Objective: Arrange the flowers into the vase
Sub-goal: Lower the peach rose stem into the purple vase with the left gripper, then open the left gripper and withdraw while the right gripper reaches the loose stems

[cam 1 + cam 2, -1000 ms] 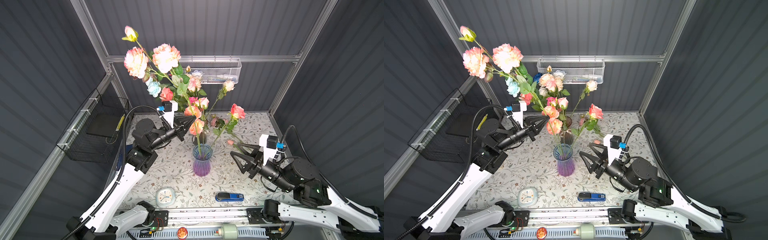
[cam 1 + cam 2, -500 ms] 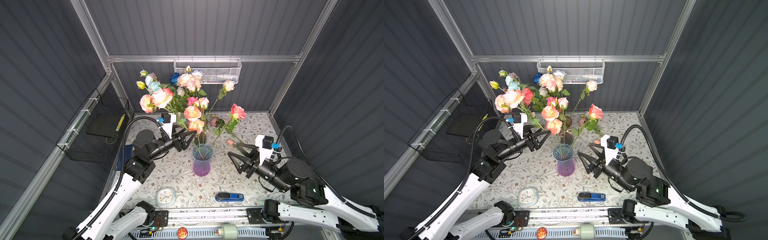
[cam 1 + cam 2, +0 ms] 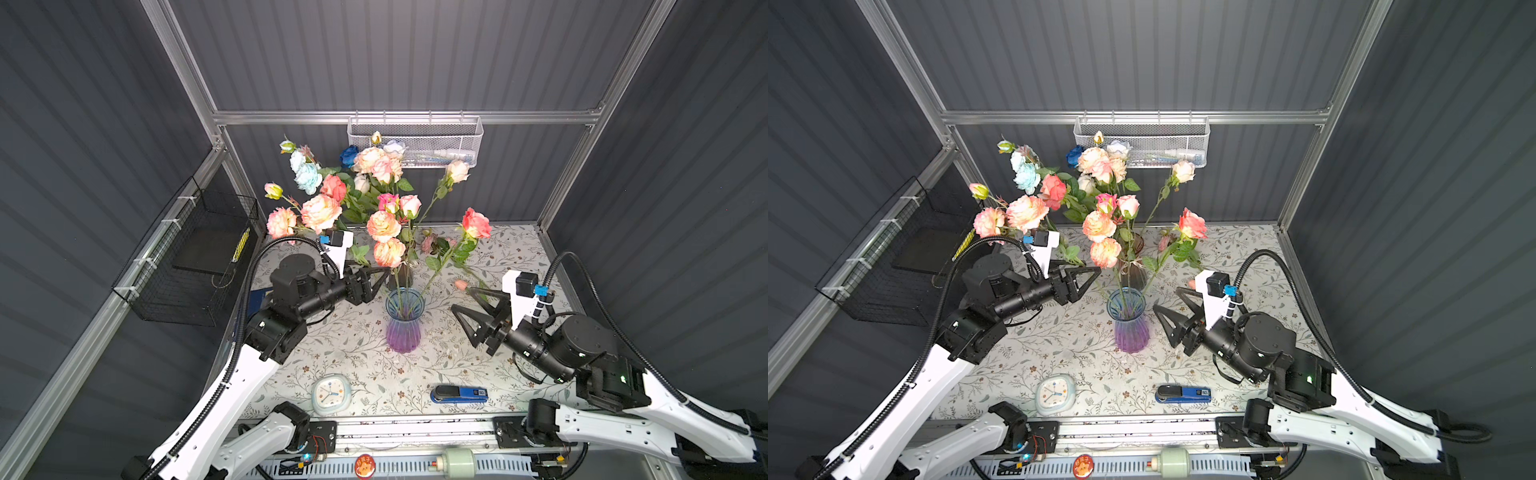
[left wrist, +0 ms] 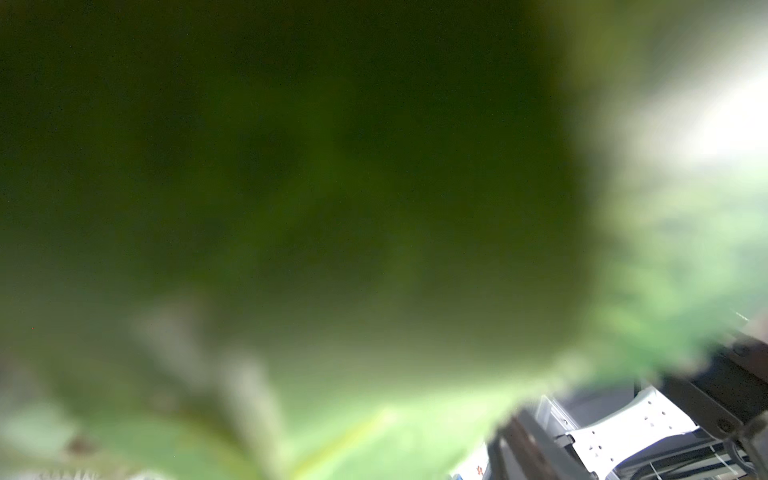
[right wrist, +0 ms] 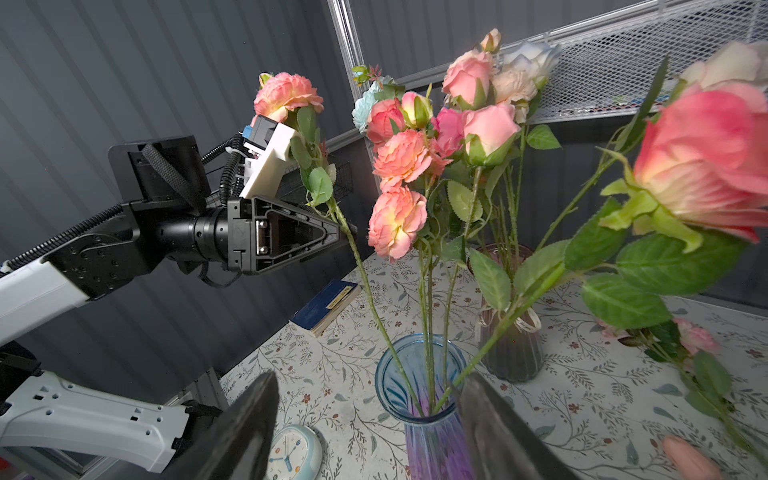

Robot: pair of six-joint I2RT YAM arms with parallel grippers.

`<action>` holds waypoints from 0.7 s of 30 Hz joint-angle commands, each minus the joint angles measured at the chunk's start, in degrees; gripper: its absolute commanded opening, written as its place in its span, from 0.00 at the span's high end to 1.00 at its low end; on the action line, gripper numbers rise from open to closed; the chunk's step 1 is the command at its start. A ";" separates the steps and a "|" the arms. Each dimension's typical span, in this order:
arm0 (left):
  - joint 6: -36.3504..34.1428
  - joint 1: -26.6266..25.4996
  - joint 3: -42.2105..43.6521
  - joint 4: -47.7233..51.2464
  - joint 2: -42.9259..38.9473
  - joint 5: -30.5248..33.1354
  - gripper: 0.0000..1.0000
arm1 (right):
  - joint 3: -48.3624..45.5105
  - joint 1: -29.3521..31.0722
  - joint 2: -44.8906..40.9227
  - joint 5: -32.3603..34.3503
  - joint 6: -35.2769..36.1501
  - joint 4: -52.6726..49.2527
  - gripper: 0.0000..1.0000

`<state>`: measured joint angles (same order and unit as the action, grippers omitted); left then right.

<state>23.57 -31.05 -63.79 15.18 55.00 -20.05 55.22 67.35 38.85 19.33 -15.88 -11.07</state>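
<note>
A: How do the left jaws stand?
B: Parted, going by the top views. In the right wrist view they sit side-on, and the stem of a peach bloom (image 5: 286,93) runs past their tips down into the vase (image 5: 432,449) — whether it touches them I cannot tell.
A: And the right jaws?
B: Wide apart and empty, just right of the vase in both top views and clear of it.
A: Where are the flowers (image 3: 382,226)?
B: Several stems stand in that blue-and-purple glass vase at the middle of the tabletop (image 3: 353,365), fanning out, with a coral rose (image 3: 476,222) leaning to the right. Just behind, more stems stand in a darker vase (image 5: 513,353). The tall blooms at the back include pale blue, white and dark blue. A pink bud (image 3: 459,284) and a small pink bloom (image 3: 428,243) lie on the tabletop behind the right jaws.
A: The left wrist view?
B: Almost all green blur — too soft to make out.
A: What else is there?
B: A pale clock (image 3: 331,392) and a blue stapler (image 3: 459,394) near the front edge, a dark blue book (image 5: 328,305) at the left edge, and a white wire basket (image 3: 415,141) on the back wall.
</note>
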 commanded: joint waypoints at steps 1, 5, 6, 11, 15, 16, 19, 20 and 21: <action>-2.03 0.05 -6.48 11.60 1.05 0.74 0.24 | -0.86 -0.57 -0.07 0.38 -0.90 -0.83 0.28; -3.79 -0.27 -12.33 21.60 5.13 2.79 0.21 | -1.31 -1.44 -0.09 0.01 -1.32 -1.21 0.28; -4.30 -0.39 -13.33 24.28 6.22 2.98 0.22 | -1.43 -1.67 -0.17 -0.25 -1.43 -1.07 0.28; -4.75 -0.59 -12.53 28.33 4.58 6.79 0.16 | -1.93 -2.32 -0.79 -1.13 -1.78 -1.14 0.27; -5.26 -0.59 -10.17 28.95 2.69 8.25 0.13 | -2.33 -2.62 -0.82 -1.76 -2.24 -1.02 0.26; -5.23 -0.61 -9.26 28.48 2.42 8.15 0.13 | -2.38 -2.67 -0.84 -1.91 -2.23 -0.97 0.26; -4.60 -0.62 -7.14 26.39 0.68 8.03 0.12 | -2.30 -2.81 -0.94 -2.26 -2.31 -1.19 0.25; -4.42 -0.64 -7.01 25.85 -0.15 8.31 0.12 | -2.31 -2.82 -0.95 -2.49 -2.40 -1.44 0.25; -4.31 -0.59 -7.25 25.40 -1.08 8.55 0.12 | -2.20 -2.75 -1.01 -2.60 -2.61 -1.89 0.25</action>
<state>19.70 -31.42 -71.40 41.19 55.96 -12.51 53.30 64.79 38.46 17.69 -17.93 -12.08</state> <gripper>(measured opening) 0.879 0.752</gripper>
